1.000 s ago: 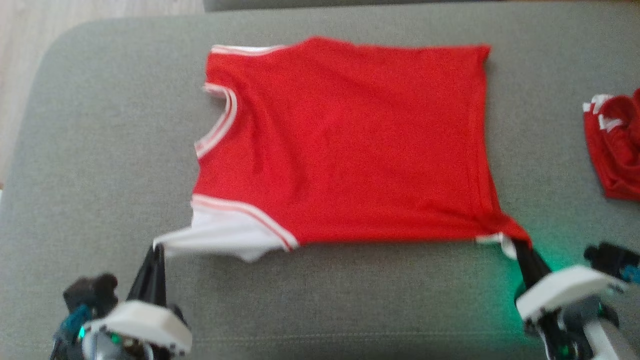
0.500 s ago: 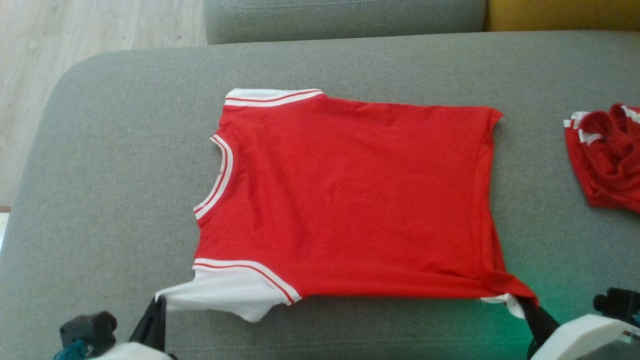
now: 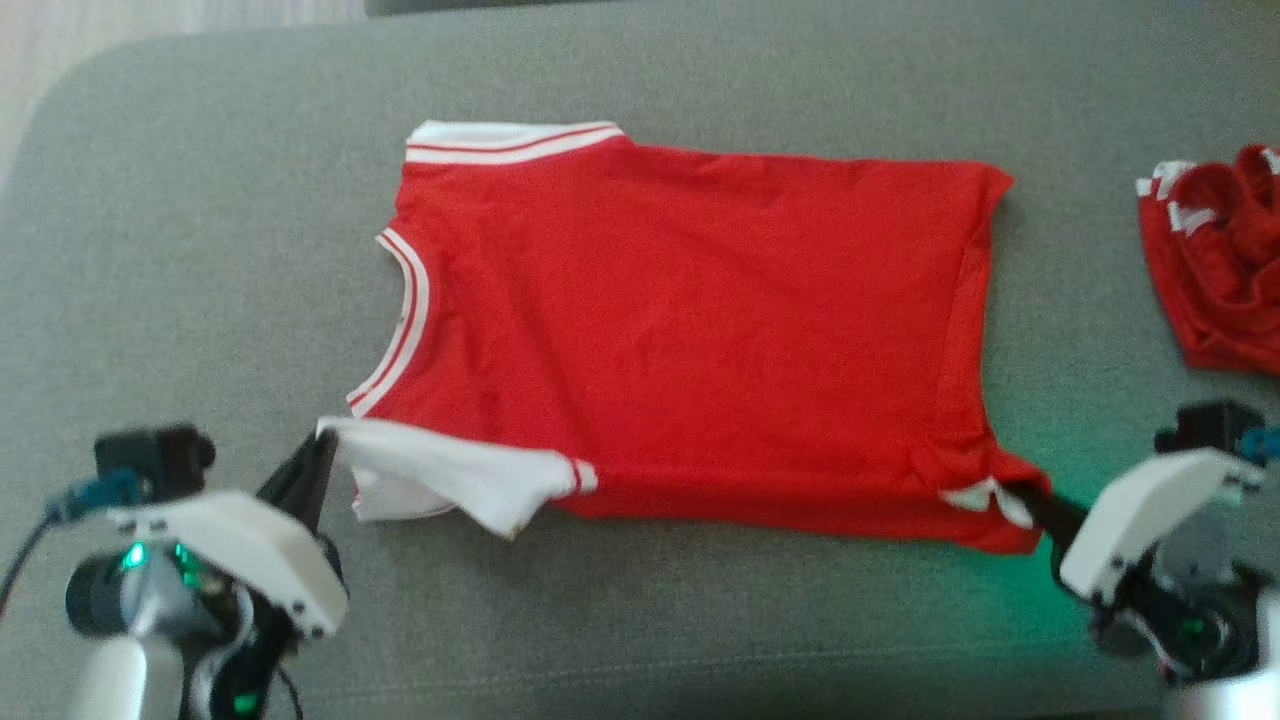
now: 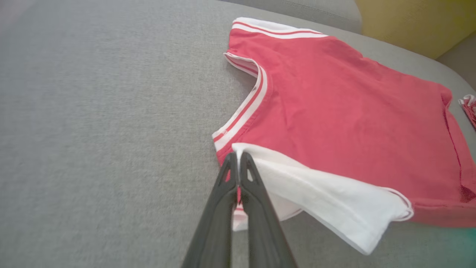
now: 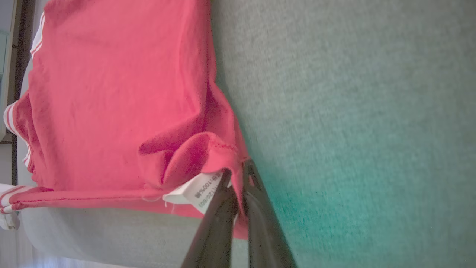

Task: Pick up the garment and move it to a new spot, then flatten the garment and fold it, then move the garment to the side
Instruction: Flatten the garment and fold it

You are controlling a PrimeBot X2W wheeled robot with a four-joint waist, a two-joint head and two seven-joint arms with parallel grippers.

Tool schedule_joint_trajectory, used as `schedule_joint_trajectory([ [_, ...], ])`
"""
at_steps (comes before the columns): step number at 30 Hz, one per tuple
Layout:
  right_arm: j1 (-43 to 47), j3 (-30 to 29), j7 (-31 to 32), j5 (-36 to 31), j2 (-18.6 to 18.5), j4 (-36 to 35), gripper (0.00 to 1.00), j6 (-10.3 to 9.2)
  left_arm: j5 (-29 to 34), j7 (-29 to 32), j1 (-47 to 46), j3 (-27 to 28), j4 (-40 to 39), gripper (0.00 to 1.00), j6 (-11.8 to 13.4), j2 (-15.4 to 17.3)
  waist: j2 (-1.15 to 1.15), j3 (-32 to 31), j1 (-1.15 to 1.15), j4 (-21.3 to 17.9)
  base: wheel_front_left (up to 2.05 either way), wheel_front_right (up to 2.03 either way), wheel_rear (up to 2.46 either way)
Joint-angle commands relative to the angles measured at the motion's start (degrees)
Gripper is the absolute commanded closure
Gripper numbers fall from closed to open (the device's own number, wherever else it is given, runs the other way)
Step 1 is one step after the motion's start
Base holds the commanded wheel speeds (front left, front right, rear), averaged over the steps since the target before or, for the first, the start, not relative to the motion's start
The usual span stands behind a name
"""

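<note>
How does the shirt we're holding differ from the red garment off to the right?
The red T-shirt lies spread almost flat; the other red garment is bunched in a heap. The left gripper pinches the T-shirt's white sleeve and the right gripper its hem corner; the heap lies ungripped. Both are red with white trim, on the grey cushion.

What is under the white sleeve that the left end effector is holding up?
Under the white sleeve, pinched by the left end effector, a strip of red-and-white trim of the shirt and the grey cushion show. Farther under the fold is covered.
</note>
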Motion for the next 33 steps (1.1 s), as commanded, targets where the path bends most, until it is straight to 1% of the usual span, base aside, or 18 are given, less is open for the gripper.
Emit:
schedule_joint_trajectory([
  [1,-2.71,0.61,0.56,-0.02,-0.55,-1.69,1.00,-0.04,-0.72,0.41,-3.55,2.24,-1.01,1.00,-0.39,1.21,0.00,1.38,0.01,-0.30,0.00,0.00,0.00],
  [4,-6.51,0.64,1.83,-0.06,-0.54,-0.54,1.00,-0.04,-2.08,1.32,-8.12,2.39,2.32,1.00,-1.44,1.80,0.00,2.87,0.01,-0.38,0.00,0.00,0.00],
  [8,-10.25,1.64,0.24,0.57,-0.53,0.31,1.00,-0.04,-3.30,1.30,-12.83,2.07,6.57,1.00,-2.80,1.91,0.00,4.10,0.01,-0.33,0.00,0.00,0.00],
  [9,-10.75,2.03,-0.56,0.84,-0.53,0.43,0.86,-0.04,-3.51,1.20,-13.65,1.93,7.63,1.00,-3.13,1.89,0.00,4.25,0.01,-0.35,0.00,0.00,0.00],
  [10,-11.10,2.53,-1.34,0.87,-0.53,0.37,0.48,-0.04,-3.79,1.14,-14.31,1.85,8.57,0.91,-3.38,1.83,0.00,4.52,0.01,-0.44,0.00,0.00,0.00],
  [11,-11.35,3.01,-2.51,0.91,-0.53,0.17,0.00,-0.04,-3.96,0.82,-14.97,1.83,9.47,0.55,-3.54,1.73,0.00,4.70,0.01,-0.46,0.00,0.00,0.00],
  [12,-11.52,3.57,-4.18,1.10,-0.53,-0.25,0.00,-0.04,-3.78,0.16,-15.53,1.88,10.24,0.00,-3.54,1.74,0.00,4.85,0.01,-0.50,0.00,0.00,0.00],
  [15,-11.03,5.55,-10.65,1.27,-0.53,-2.23,0.00,-0.04,-3.47,-2.65,-16.29,2.13,11.55,0.00,-3.60,1.32,0.00,5.20,0.01,-0.58,0.00,0.00,0.00],
  [17,-10.09,7.35,-16.73,0.25,-0.81,-4.17,0.00,-0.04,-2.01,-5.90,-16.27,2.44,11.62,0.00,-2.77,1.09,0.00,5.35,0.01,-0.63,0.00,0.00,0.00],
  [21,-7.28,10.87,-31.38,-4.23,-2.58,-7.31,0.00,-0.04,3.01,-16.88,-15.36,2.47,9.57,0.00,-0.74,0.15,0.00,5.13,0.01,-0.64,0.00,0.00,0.00],
  [22,-5.70,11.43,-37.82,-7.13,-3.10,-8.01,0.00,-0.04,5.62,-22.31,-14.44,1.89,8.33,0.00,0.17,-0.45,0.00,4.68,0.01,-0.55,0.00,0.00,0.00],
  [24,-4.16,11.75,-42.78,-10.43,-3.56,-8.44,0.00,-0.04,8.01,-26.98,-13.12,1.14,7.23,0.00,1.13,-1.04,0.00,3.90,0.01,-0.52,0.00,0.00,0.00],
  [27,-1.75,12.21,-47.60,-14.47,-3.53,-9.12,0.00,-0.04,10.49,-31.70,-10.36,-0.03,5.78,0.00,2.30,-1.86,0.00,2.52,0.01,-0.63,0.00,0.00,0.00],
  [29,0.06,12.77,-49.57,-16.16,-3.29,-9.65,0.00,-0.04,11.62,-34.03,-8.40,-0.36,5.29,0.00,2.91,-2.00,0.00,1.54,0.01,-0.75,0.00,0.00,0.00],
  [33,2.90,13.39,-51.06,-17.22,-2.63,-10.34,0.00,-0.04,12.39,-35.49,-5.23,-0.76,5.20,0.00,3.62,-2.38,0.00,0.24,0.01,-0.80,0.00,0.00,0.00],
])
